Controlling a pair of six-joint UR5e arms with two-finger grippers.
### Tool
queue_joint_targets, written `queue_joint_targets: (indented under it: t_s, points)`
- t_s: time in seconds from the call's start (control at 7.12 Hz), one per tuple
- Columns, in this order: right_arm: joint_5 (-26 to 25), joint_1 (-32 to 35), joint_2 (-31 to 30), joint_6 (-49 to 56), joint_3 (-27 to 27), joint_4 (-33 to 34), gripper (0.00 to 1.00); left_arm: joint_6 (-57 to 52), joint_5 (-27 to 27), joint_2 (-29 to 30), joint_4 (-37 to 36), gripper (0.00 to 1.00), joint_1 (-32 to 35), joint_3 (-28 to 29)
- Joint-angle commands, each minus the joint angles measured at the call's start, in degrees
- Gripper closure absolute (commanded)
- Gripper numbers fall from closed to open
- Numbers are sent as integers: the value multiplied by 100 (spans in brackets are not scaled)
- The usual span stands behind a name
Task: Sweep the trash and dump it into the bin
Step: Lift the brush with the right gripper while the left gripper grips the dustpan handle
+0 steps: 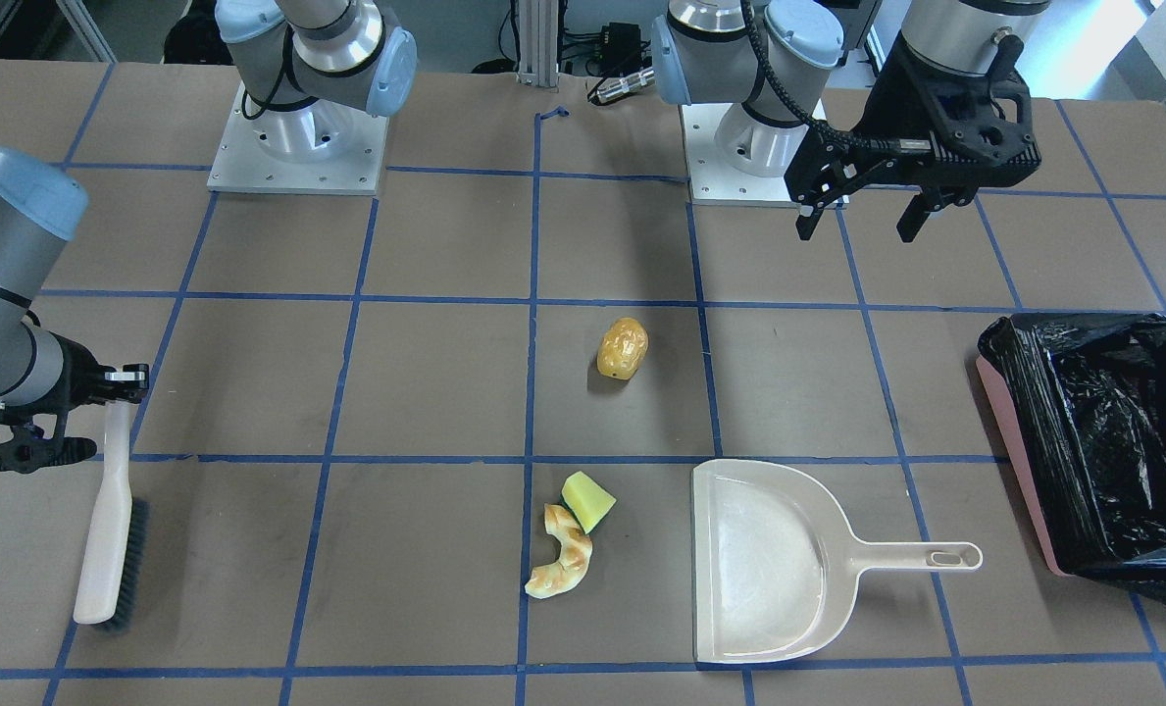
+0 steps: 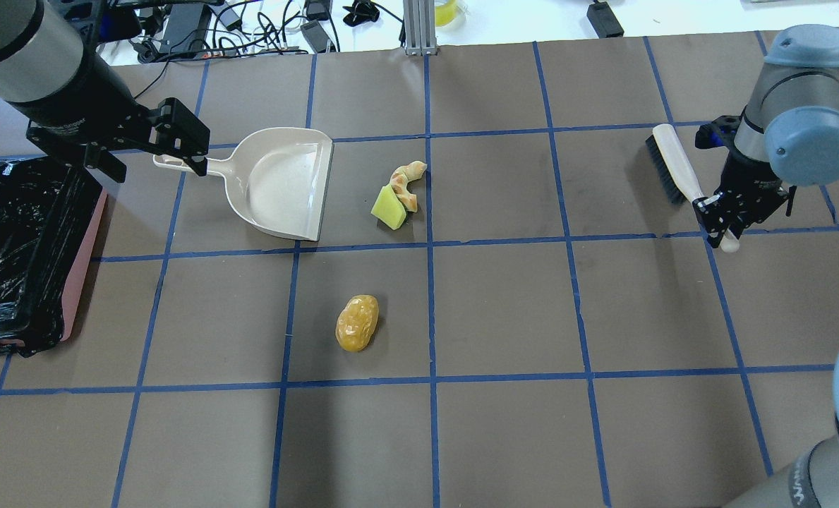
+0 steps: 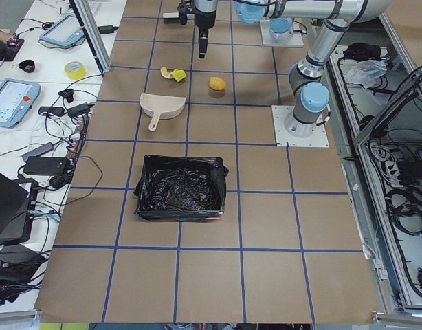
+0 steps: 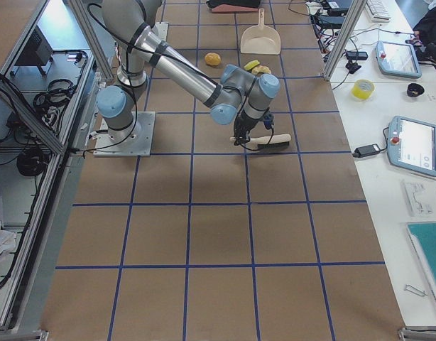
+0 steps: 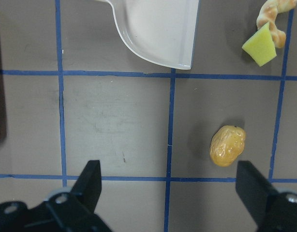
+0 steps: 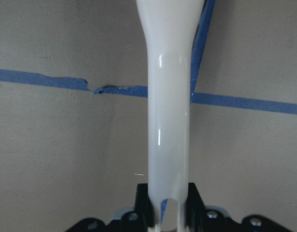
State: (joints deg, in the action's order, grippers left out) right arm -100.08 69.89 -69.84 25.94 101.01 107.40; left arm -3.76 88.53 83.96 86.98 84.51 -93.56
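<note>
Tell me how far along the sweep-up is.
Done: the right gripper is shut on the brush, at its handle. In hand: the left gripper hangs open in the air, not yet on the dustpan. Left: the golden lump, yellow-green wedge and pastry all lie on the table, the dustpan is empty, and nothing is in the bin.

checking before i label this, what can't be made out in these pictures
- bin: one end cut off by the frame edge in the front-facing and overhead views.
- brush: bristles fall outside the right wrist view.
- dustpan: handle end covered by the left end effector in the overhead view.
</note>
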Motion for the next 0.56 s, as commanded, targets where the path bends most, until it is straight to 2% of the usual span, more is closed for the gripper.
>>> queue_joint_targets:
  t_s: [0.0,0.14,0.28,0.42]
  points:
    - [-20,173,-126,-421,-404,-235,100,24,-54,102,-31,0,-48,31]
    - [-124,601,-144,-798,-807,-733,100,599,-46,181,-397,0,-48,-65]
    - [-352,1153,-127,-1558,-1237,-1425,100,2127,6,277,-618,0,-48,-83]
    - [-380,1577,-127,-2062,-1337,-1589,100,3613,-2,374,-682,0,-57,-83]
